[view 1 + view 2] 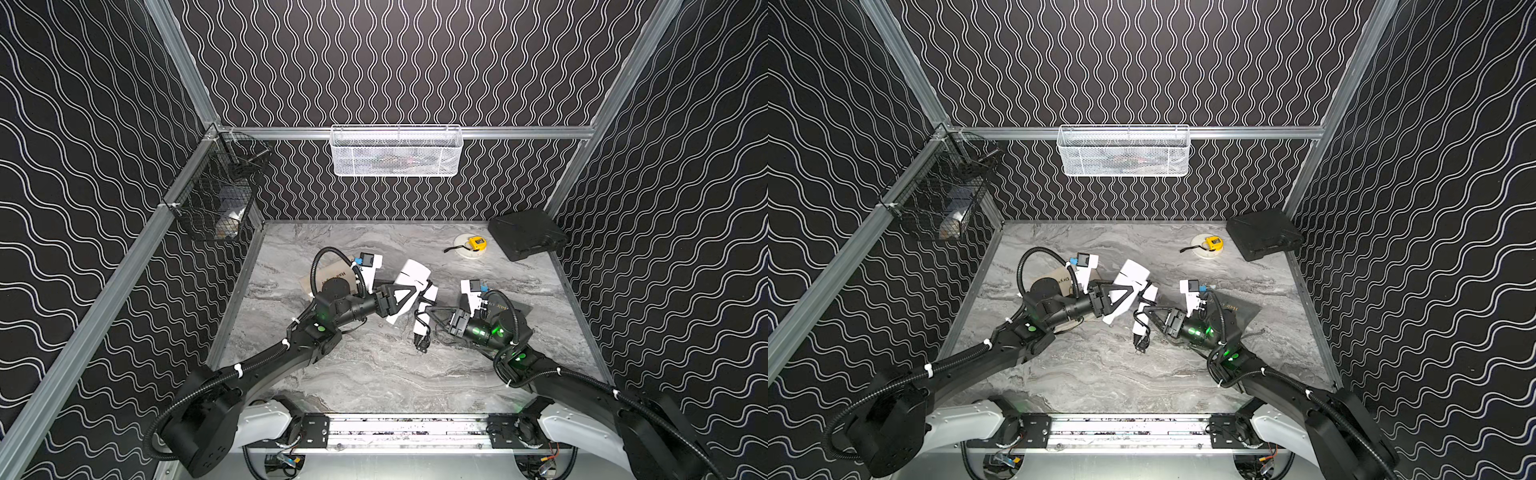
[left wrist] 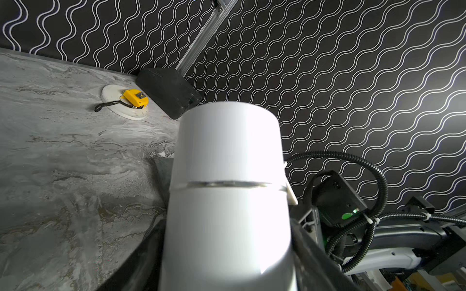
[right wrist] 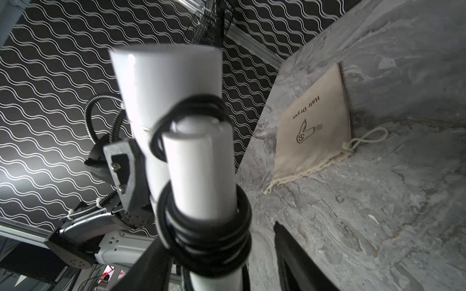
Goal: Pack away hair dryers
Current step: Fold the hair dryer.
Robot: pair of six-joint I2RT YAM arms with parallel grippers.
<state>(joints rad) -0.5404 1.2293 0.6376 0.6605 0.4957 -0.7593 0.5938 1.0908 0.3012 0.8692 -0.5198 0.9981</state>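
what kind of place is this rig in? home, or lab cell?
Probably a lab robot cell, not a home: aluminium frame with patterned wall panels, left arm and right arm mounted at a marble-look tabletop, white mesh basket hung on the frame.
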